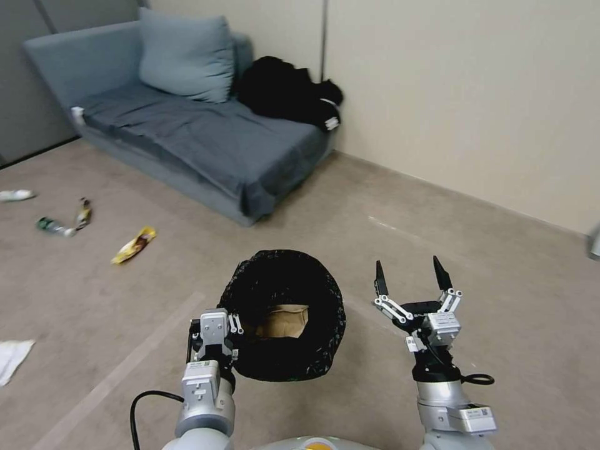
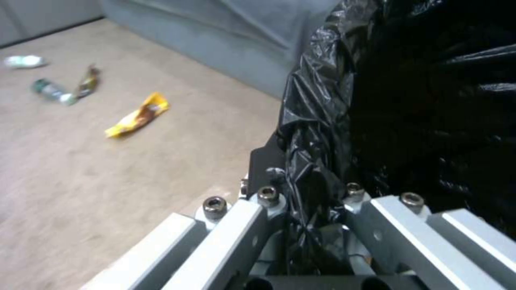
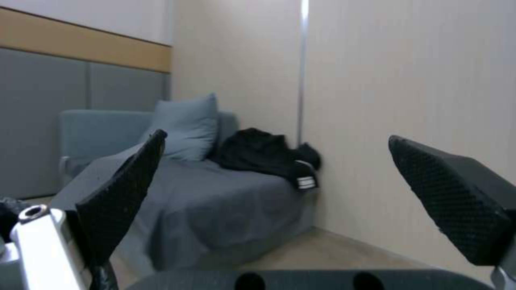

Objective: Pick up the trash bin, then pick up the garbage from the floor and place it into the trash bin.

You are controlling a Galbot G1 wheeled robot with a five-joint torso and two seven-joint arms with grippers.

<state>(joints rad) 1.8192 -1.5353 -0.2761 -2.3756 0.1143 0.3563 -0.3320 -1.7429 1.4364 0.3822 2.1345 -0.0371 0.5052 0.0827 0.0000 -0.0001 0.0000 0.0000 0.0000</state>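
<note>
The trash bin point(image 1: 284, 315) hangs above the floor point(image 1: 437, 237), its black bag liner point(image 2: 376, 100) folded over the rim and a brown paper bag point(image 1: 281, 320) lying inside. My left gripper point(image 1: 215, 325) is shut on the bin's left rim. To the bin's right my right gripper point(image 1: 409, 275) is held up, open and empty, its fingertips point(image 3: 129, 177) wide apart. Garbage lies on the carpet to the left: a yellow wrapper point(image 1: 134, 244), a small bottle point(image 1: 53, 226), a brown wrapper point(image 1: 83, 213), a white packet point(image 1: 15, 195) and a white tissue point(image 1: 11, 358).
A grey-blue sofa point(image 1: 200, 137) with a cushion point(image 1: 184, 56) and a black garment point(image 1: 284, 90) stands against the back wall. A beige wall point(image 1: 469, 100) runs along the right. Pale tape lines point(image 1: 119, 369) cross the carpet.
</note>
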